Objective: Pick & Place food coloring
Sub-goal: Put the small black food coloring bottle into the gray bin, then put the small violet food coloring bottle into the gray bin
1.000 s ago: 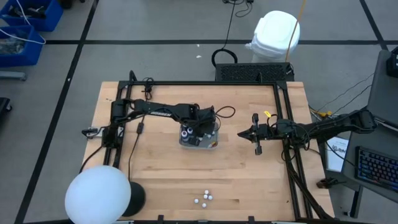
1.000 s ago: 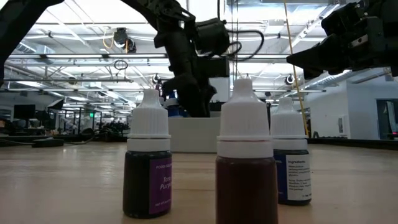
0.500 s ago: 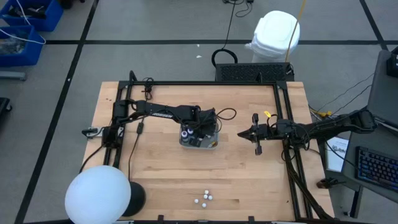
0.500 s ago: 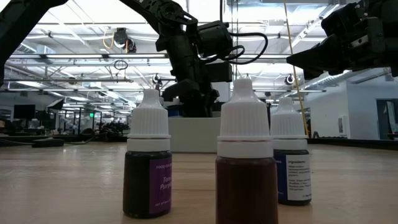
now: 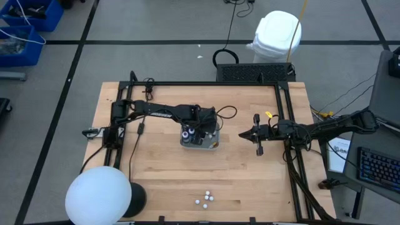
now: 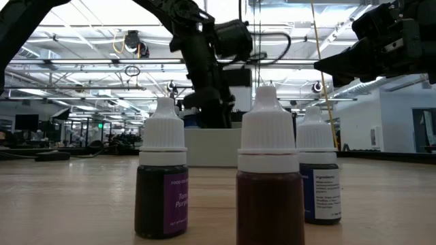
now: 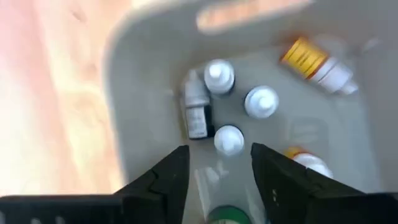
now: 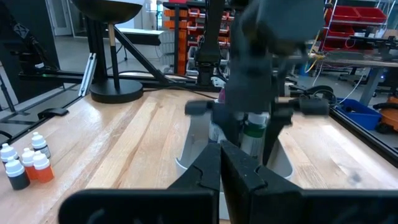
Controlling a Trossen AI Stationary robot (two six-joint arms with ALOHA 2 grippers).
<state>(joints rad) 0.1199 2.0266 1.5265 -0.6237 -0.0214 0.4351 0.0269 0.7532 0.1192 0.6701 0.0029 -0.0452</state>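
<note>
A grey bin (image 5: 209,145) stands mid-table, and my left gripper (image 5: 199,130) hangs over it, pointing down. In the left wrist view this gripper (image 7: 214,177) is open above several food coloring bottles (image 7: 229,138) in the bin (image 7: 124,93). A green-capped bottle (image 7: 227,216) stands between the fingers, with a gap on each side. Five more bottles (image 5: 205,199) stand upright near the table's front edge, among them purple (image 6: 161,184), brown (image 6: 270,180) and blue (image 6: 319,187). My right gripper (image 5: 242,135) waits shut to the right of the bin.
A large white ball (image 5: 98,197) sits at the table's near left corner. Black frame rails (image 5: 287,144) run along the table's far and right sides. Bare wood lies between the bin and the five bottles.
My left arm's wrist has shifted slightly over the bin and come back; the bottles at the front edge have stayed put.
</note>
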